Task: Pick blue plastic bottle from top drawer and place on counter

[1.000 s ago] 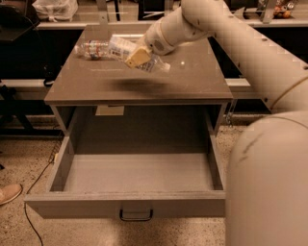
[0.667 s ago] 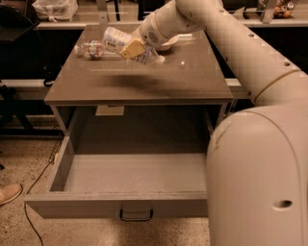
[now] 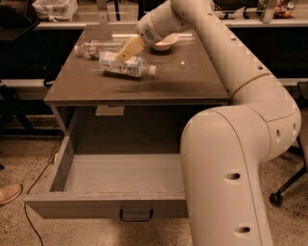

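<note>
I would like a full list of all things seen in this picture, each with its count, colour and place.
blue plastic bottle: 1, clear with pale blue-white label and white cap, lying on its side on the counter
clear bottle: 1, clear, lying on the counter behind the blue one
bowl: 1, white, at the back of the counter
counter: 1, glossy grey-brown, above the drawer
top drawer: 1, grey, pulled open, dark handle on its front
paper tag: 1, pale, under the counter edge
plastic bag: 1, whitish, back left
shoe: 1, light, floor at lower left
arm: 1, cream, reaching from lower right over the counter
pincer: 1, yellowish, at the blue bottle's upper side
</note>
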Controlling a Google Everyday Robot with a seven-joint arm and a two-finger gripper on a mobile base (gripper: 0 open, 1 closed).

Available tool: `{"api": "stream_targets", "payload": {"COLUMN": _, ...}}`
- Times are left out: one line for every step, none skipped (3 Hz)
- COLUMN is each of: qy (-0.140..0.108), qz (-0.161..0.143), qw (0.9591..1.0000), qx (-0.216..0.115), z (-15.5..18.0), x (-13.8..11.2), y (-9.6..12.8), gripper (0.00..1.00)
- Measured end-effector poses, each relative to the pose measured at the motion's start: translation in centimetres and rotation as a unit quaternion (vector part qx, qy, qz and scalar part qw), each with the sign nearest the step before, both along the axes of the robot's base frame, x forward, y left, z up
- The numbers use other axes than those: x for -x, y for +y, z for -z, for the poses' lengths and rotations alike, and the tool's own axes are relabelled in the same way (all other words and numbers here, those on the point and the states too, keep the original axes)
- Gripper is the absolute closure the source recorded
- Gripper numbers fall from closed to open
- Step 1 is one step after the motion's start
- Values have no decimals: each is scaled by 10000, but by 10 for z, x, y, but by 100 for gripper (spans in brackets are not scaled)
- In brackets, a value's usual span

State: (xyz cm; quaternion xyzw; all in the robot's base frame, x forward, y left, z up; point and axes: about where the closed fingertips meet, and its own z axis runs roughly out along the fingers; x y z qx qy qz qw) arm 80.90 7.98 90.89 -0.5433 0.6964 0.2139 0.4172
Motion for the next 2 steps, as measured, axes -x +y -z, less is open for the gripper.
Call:
{"api": "stream_targets", "payload": {"qy": -5, "qz": 30, "qw": 10000, "qx": 30, "z": 3, "x": 0, "y": -8, "gripper": 0}}
{"api": "stream_targets", "payload": {"qy": -78, "qz": 382, "qw": 9992, "qx": -16, "z": -3, "x": 10, "y": -47, "gripper": 0}}
